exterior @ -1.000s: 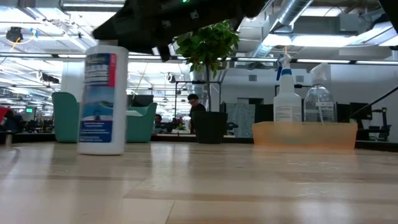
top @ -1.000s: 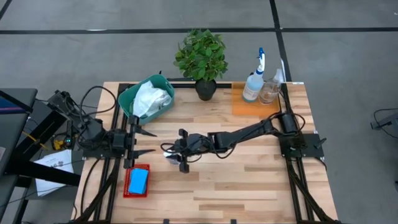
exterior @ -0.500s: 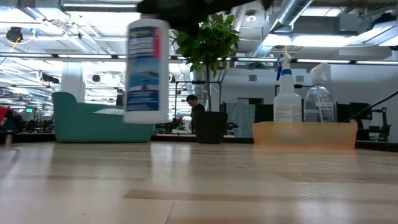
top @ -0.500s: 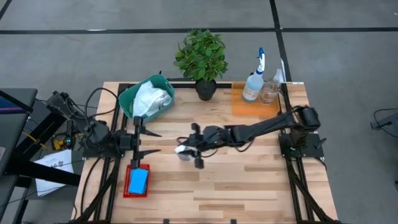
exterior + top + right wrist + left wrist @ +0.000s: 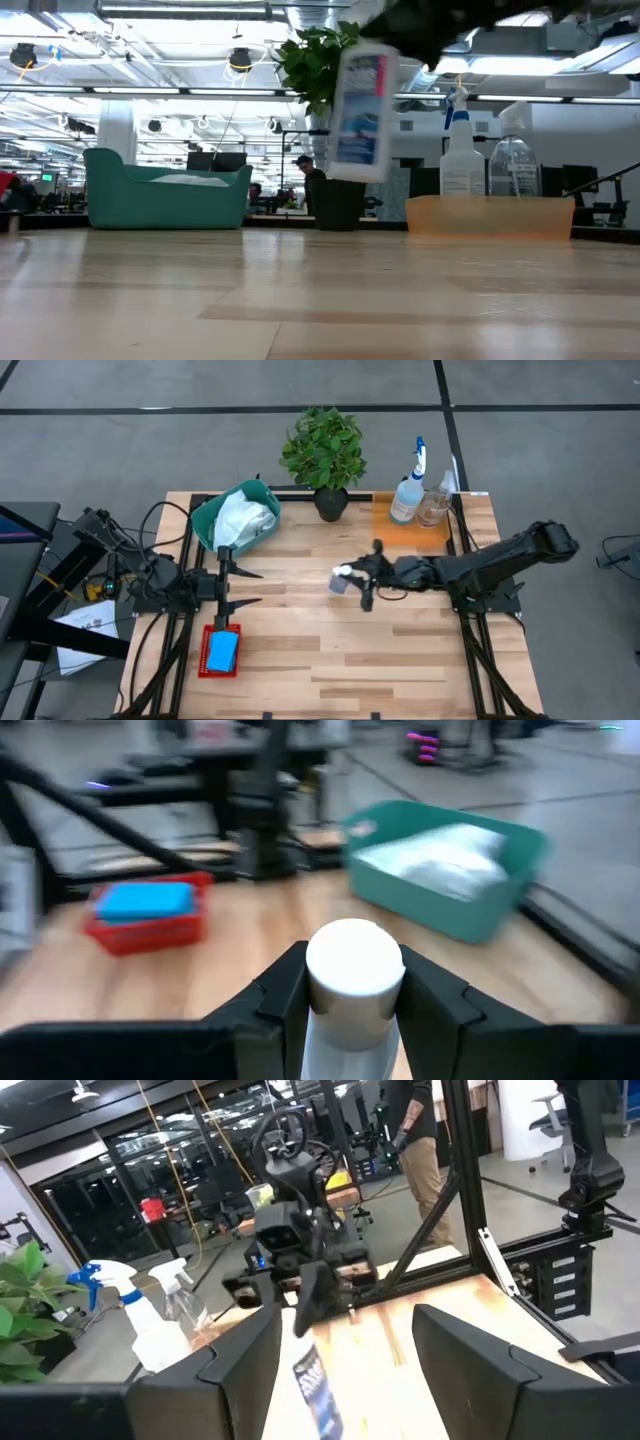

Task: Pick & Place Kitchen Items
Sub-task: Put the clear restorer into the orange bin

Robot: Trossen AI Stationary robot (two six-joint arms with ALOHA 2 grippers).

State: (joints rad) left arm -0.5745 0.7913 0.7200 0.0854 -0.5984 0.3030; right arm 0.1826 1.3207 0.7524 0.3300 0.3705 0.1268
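White bottle [image 5: 362, 112]: clamped at the cap in the right gripper [image 5: 366, 575], carried clear of the table mid-board, near the orange tray [image 5: 385, 531]. Advice: keep it upright, lower gently beside the spray bottles [image 5: 410, 488]. Left gripper [image 5: 243, 587]: fingers apart, waiting by the teal bin [image 5: 205, 520].

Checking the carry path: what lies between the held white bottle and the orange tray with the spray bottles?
Only bare table: in the high view nothing lies between the white bottle, held in the right hand, and the orange tray.
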